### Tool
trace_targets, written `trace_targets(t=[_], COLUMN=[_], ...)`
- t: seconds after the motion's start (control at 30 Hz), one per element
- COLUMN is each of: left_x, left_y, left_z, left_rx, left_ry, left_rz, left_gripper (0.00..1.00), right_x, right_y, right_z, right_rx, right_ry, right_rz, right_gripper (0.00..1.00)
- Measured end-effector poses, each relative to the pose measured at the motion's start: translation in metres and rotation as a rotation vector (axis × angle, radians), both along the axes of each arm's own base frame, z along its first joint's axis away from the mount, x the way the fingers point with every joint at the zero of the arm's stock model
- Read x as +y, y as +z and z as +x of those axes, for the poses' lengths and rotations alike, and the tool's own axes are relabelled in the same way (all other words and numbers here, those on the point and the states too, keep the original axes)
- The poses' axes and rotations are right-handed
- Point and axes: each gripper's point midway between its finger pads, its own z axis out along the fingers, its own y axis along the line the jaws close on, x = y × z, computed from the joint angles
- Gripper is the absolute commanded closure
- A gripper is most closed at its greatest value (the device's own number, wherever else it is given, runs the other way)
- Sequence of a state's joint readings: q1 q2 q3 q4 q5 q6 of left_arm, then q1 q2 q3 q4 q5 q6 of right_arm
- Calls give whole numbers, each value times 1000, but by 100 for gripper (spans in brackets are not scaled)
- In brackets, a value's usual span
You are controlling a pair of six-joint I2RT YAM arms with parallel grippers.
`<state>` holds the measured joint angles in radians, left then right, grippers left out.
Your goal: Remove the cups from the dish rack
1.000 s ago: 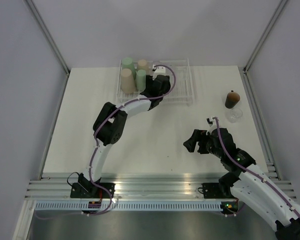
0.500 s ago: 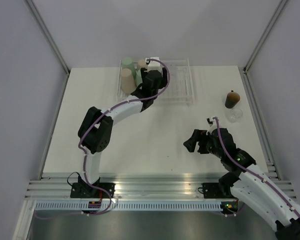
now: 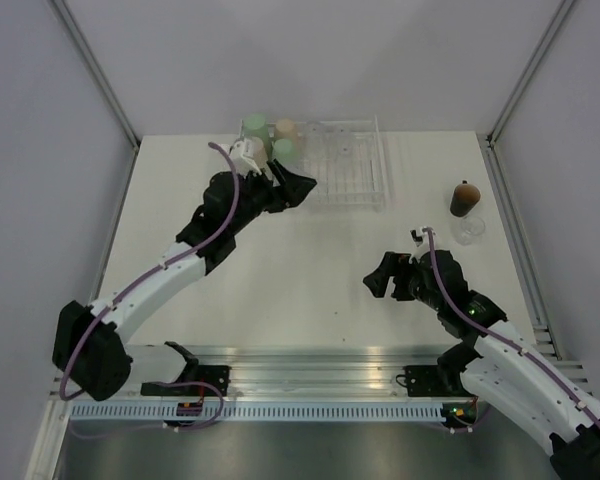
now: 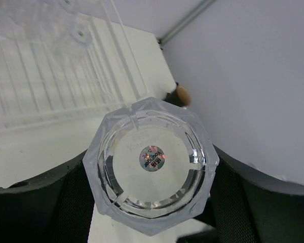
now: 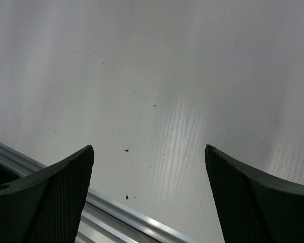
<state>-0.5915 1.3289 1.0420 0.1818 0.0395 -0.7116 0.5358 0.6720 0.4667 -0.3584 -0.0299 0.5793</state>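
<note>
At left, just off the near-left corner of the dish rack [image 3: 365, 170]: left gripper [image 3: 298, 187], clamped on a clear cup [image 4: 152, 162]. Base of the cup toward the wrist camera, round sticker at its middle, dark pads [image 4: 50, 202] pressed on opposite facets. Probably gripped across the body because the faceted wall gives flat seats. Held in the air over the table [image 3: 310, 270] beside the rack, not inside the wires; judged as mid-carry, on the way to being set down. Behind the wrist, in the left end of the rack: two green tumblers [image 3: 252, 127] and two beige tumblers [image 3: 285, 128], close together, not yet unloaded. The fourth partly under the wrist. Rest of the rack to the right still holds clear cups at the back, though clear ware on white wire is hard to spot. Further right, low over bare table: right gripper [image 3: 385, 280], jaws spread wide, nothing between them. Wrist view shows only tabletop and the near rail, so likely parked out of the way while the left arm works. At far right, well apart from the rack: dark brown cup [image 3: 464, 198] standing on the table, second clear cup [image 3: 468, 230] just in front of it — apparently the drop-off spot for unloaded cups.
</note>
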Motion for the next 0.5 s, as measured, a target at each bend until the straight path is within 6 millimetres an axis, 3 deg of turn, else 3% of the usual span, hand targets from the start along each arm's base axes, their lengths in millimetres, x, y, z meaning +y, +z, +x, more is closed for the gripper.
trace_targets(t=[0.13,0.33,0.43,0.5], left_x=[11,19,21,19], left_y=[-16,-105,-135,-144], left_z=[-50,-101,-118,-125], left_rx=[93,400,528,583], left_ry=[-127,-242,-263,-282], left_rz=[-144,-313,-412,-485], left_gripper=[98,98,98,98], right_x=[14,46,61,70], right_y=[6,33,35,32], right_z=[3,0,-4,-6], right_rx=[-22,-128,-163,-168], right_ry=[46,159,209,234], right_rz=[36,125,153,163], right_gripper=[7,7,7,7])
